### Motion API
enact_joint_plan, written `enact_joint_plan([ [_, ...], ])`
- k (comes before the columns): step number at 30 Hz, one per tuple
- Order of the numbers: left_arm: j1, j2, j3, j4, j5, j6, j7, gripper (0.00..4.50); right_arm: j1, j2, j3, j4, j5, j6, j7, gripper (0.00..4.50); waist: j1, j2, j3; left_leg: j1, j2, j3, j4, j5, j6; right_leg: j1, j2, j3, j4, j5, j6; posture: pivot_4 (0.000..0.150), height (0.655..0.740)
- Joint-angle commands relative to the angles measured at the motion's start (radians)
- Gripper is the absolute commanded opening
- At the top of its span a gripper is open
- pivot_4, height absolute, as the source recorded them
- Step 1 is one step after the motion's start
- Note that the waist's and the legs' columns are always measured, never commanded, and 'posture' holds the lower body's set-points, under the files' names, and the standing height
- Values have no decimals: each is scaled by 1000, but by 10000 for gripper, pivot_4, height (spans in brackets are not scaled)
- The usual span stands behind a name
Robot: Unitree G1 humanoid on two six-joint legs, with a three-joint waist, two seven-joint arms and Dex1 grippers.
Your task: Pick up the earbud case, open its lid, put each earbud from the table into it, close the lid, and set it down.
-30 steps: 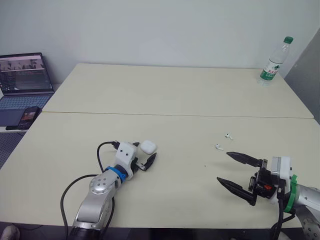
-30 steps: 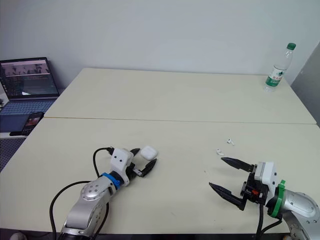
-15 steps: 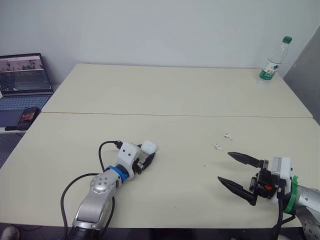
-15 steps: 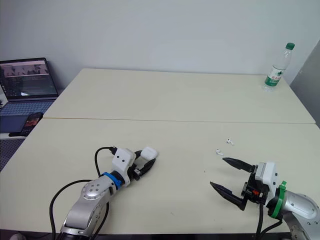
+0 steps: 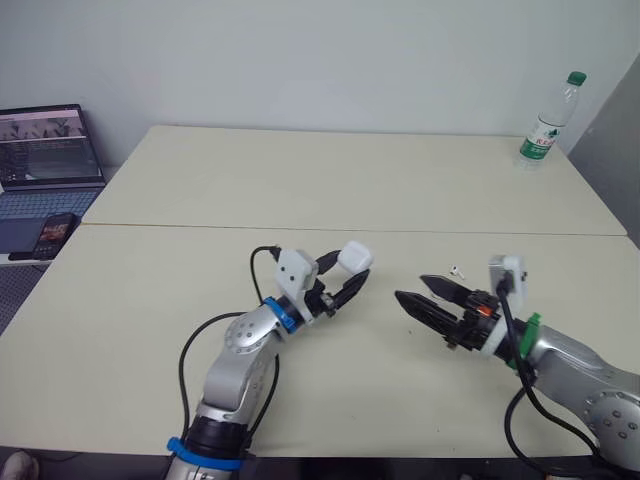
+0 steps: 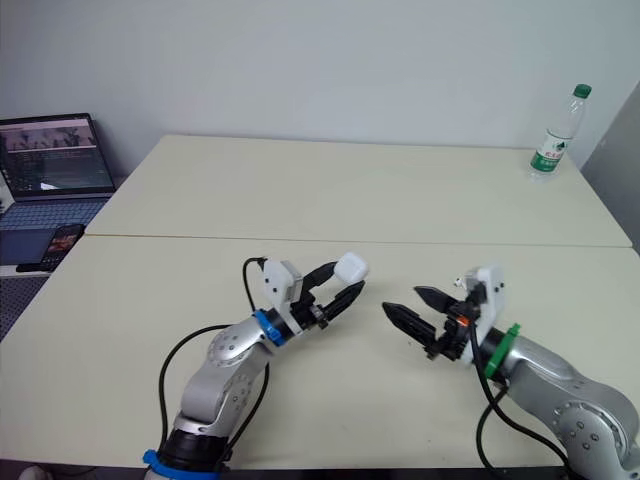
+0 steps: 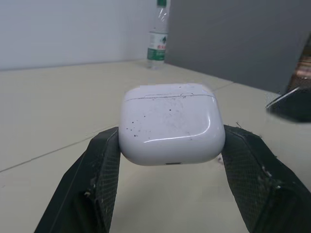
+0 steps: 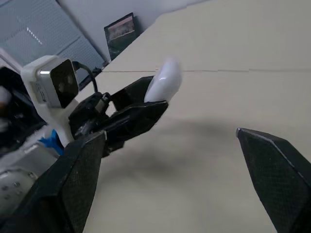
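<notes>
My left gripper [image 5: 346, 276] is shut on the white earbud case [image 5: 356, 256] and holds it above the middle of the table [image 5: 330, 190]. The case [image 7: 171, 124] sits between both black fingers [image 7: 99, 179] with its lid closed, the seam showing along its upper edge. My right gripper [image 5: 411, 289] stands open a short way to the case's right, its tips pointing toward it. In the right wrist view the case [image 8: 164, 81] faces that gripper [image 8: 170, 133]. One small white earbud [image 5: 457, 270] lies on the table just beyond the right gripper. The other earbud is hidden.
A water bottle [image 5: 545, 120] stands at the table's far right corner. A laptop [image 5: 45, 160] and a phone [image 5: 55, 232] sit on a side surface to the left. A seam [image 5: 200, 228] runs across the table between its two halves.
My left gripper closed on the case, lifted it off the table and carried it right toward the centre. My right gripper swung left and forward to face it.
</notes>
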Motion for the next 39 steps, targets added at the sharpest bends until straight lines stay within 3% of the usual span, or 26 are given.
enact_joint_plan([
  [1,-31,-39,-17,-1,-18,-38,0,27379,-83,18,37,14,243,16,-221,45000,-1,0,0,0,0,0,0,0,0,0,1,0,0,0,0,1500,7389],
  [7,-27,-38,-44,17,19,-111,-16,27379,-182,60,110,73,442,-55,-516,45000,-1,0,0,-1,0,-1,0,0,0,0,3,0,0,-1,2,1500,7389],
  [15,-17,-15,-59,21,19,-140,-52,27379,-225,58,128,112,508,-88,-594,45000,0,0,0,-1,0,-1,0,0,0,-1,2,0,-1,-1,2,1500,7389],
  [22,-25,59,-81,33,5,-161,-168,27379,-285,-78,126,201,670,1,-527,45000,-1,0,0,-1,1,0,0,0,1,-1,2,0,-1,-1,2,1500,7389],
  [38,-62,123,-85,93,-10,-204,-344,27379,-392,-217,160,382,677,262,-278,45000,0,0,0,-2,1,0,0,0,1,-2,0,-1,-2,-1,2,1500,7389],
  [39,-61,124,-85,93,-9,-204,-347,27379,-395,-219,162,386,677,266,-276,43243,0,0,0,-2,1,-1,0,0,1,-2,0,0,-2,-1,2,1500,7389],
])
